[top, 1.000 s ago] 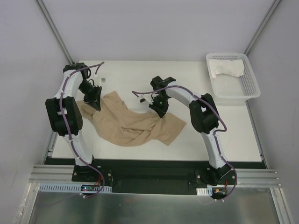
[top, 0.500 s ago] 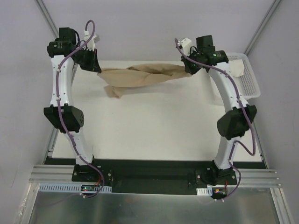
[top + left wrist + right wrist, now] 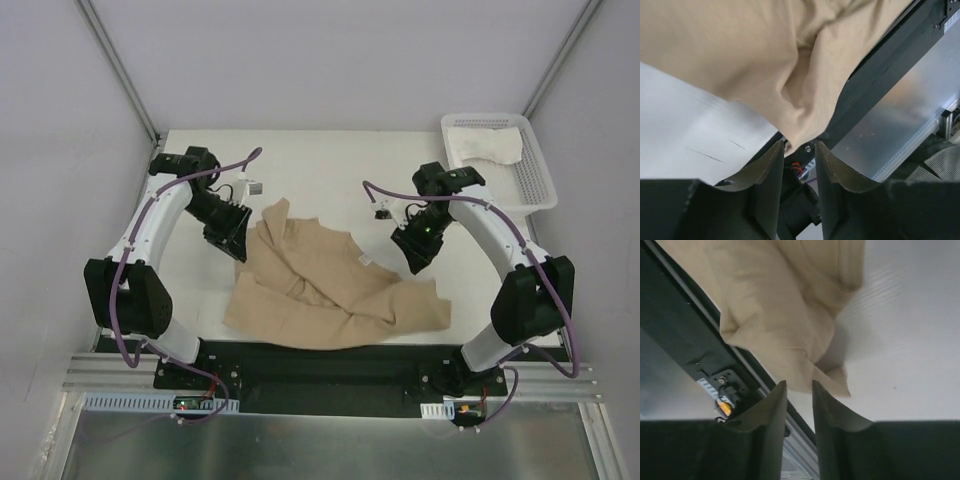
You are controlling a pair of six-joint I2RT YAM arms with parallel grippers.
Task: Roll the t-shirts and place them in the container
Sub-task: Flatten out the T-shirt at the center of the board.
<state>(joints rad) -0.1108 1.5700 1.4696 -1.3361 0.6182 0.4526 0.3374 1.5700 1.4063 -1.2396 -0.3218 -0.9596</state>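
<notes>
Two tees, neither rolled: the tan t-shirt [image 3: 330, 290] lay rumpled on the table [image 3: 300, 170] toward six o'clock, and the white t-shirt [image 3: 485, 147] sat bunched in the basket [image 3: 535, 185] at one o'clock. My left gripper [image 3: 236, 246] and right gripper [image 3: 412, 262] stood slightly parted, holding nothing. I judged all flattening and rolling undone.

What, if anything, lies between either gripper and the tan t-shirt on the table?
Nothing visible does. The tan t-shirt lies crumpled on the table, the left gripper at its far-left edge and the right gripper by its right side, both empty. The basket holding the white t-shirt sits apart in the far right corner.
</notes>
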